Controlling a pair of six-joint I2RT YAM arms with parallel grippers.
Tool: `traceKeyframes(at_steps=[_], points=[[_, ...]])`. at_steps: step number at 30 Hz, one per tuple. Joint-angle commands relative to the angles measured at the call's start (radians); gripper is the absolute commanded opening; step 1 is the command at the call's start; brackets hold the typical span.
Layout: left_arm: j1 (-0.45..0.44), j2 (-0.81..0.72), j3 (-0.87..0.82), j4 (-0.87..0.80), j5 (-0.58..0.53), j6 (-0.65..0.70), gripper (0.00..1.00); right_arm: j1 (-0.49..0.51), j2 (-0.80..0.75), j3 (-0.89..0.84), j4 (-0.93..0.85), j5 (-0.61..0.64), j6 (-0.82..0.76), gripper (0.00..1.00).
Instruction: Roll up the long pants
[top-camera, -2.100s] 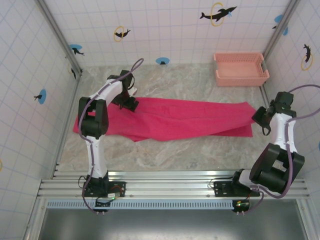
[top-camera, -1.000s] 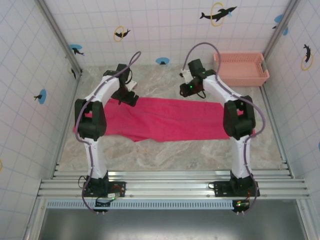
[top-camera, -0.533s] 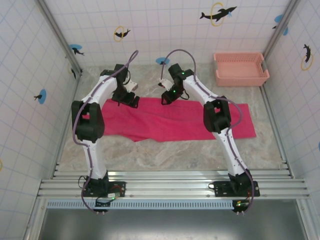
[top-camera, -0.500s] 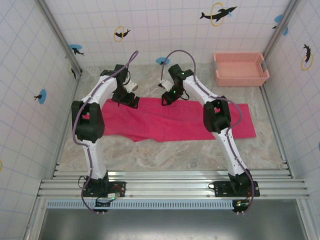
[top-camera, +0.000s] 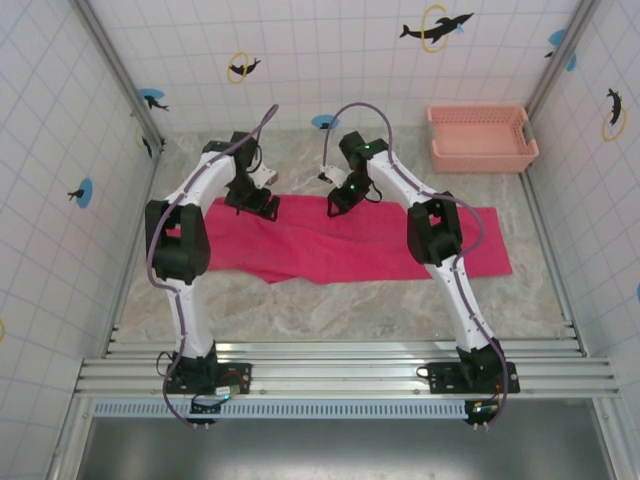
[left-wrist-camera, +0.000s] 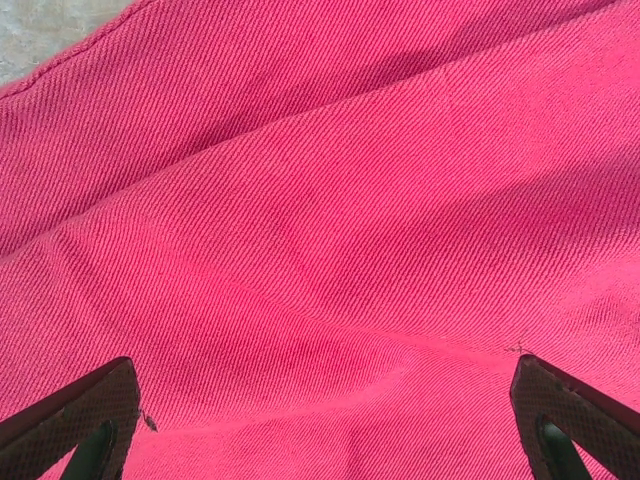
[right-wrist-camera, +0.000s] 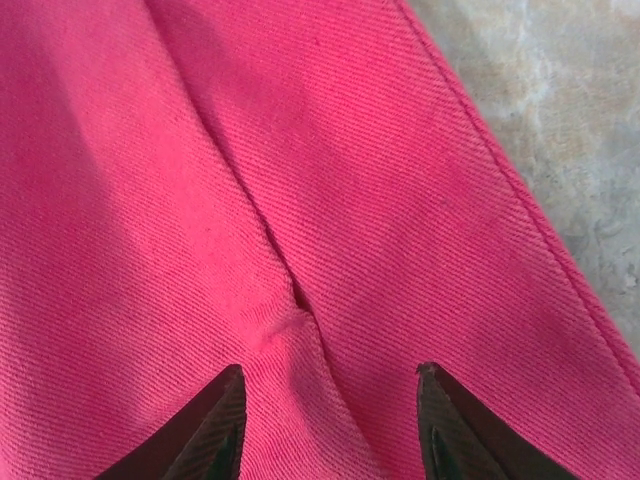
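Swinging in from the table's right side, the right gripper (top-camera: 340, 203) is now hanging over the far edge of the large magenta-red soft cloth long pants (top-camera: 330, 245), left of and nearer than the salmon-pink slotted plastic basket (top-camera: 481, 138). It is sitting slightly lower than half a second ago. The left gripper (top-camera: 262, 204), farther left of the basket on that same edge, is hardly shifting.

The pants are lying flat and unrolled on the grey marbled table (top-camera: 330, 320), stretching from just nearer than the basket far off to its left. The left jaws are standing wide apart, the right ones are about half open and closing, and both are holding nothing, with bare cloth lying between the fingertips (left-wrist-camera: 80, 415) in the wrist views. Both arms seem to be lining up for a pinch, so rolling is not yet starting.

Whether any fingertip is touching the cloth I cannot tell. The arms are covering parts of the pants, and which end is the waist is hard to make out.
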Motion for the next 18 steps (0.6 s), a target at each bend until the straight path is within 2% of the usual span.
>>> traceKeyframes(at_steps=[1, 6, 12, 18], points=[[0.004, 0.016, 0.013, -0.035, 0.014, 0.018, 0.97, 0.002, 0.038, -0.001, -0.043, -0.021, -0.018, 0.46], [0.002, 0.017, 0.011, -0.037, 0.013, 0.017, 0.97, 0.006, 0.044, 0.000, -0.048, -0.024, -0.020, 0.35], [0.004, 0.017, 0.010, -0.040, 0.011, 0.019, 0.98, 0.005, 0.044, 0.003, -0.052, -0.019, -0.022, 0.09], [0.005, 0.021, 0.004, -0.040, 0.007, 0.021, 0.98, 0.006, -0.010, 0.003, -0.026, -0.004, -0.006, 0.01]])
